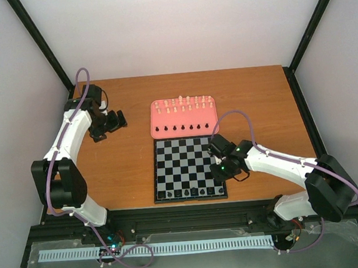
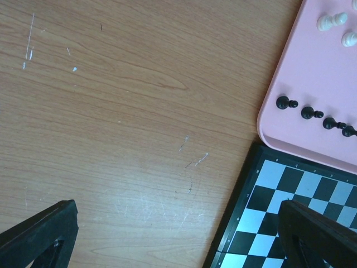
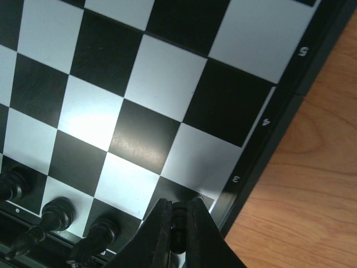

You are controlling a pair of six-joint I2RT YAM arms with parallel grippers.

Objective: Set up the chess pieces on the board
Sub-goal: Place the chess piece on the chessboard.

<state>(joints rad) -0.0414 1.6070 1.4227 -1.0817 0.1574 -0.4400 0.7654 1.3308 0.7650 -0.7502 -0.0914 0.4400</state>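
Note:
The board [image 1: 188, 169] lies mid-table with several black chess pieces [image 1: 190, 191] along its near row. More black and cream chess pieces [image 1: 183, 107] stand on the pink tray [image 1: 159, 120] behind it. My right gripper [image 3: 179, 207] is shut on a small black piece [image 3: 179, 224], held just above a dark square by the board's near right edge [image 3: 262, 162]. Several black pieces [image 3: 56, 212] stand to its left. My left gripper [image 2: 178, 240] is open over bare wood, left of the board's corner [image 2: 279, 195], with nothing between its fingers [image 2: 39, 234].
In the left wrist view the pink tray [image 2: 318, 72] holds a row of black pawns [image 2: 308, 113] and cream pieces [image 2: 332, 21]. The right arm [image 1: 275, 160] reaches in from the right. Wooden table [image 1: 119, 170] shows left and right of the board.

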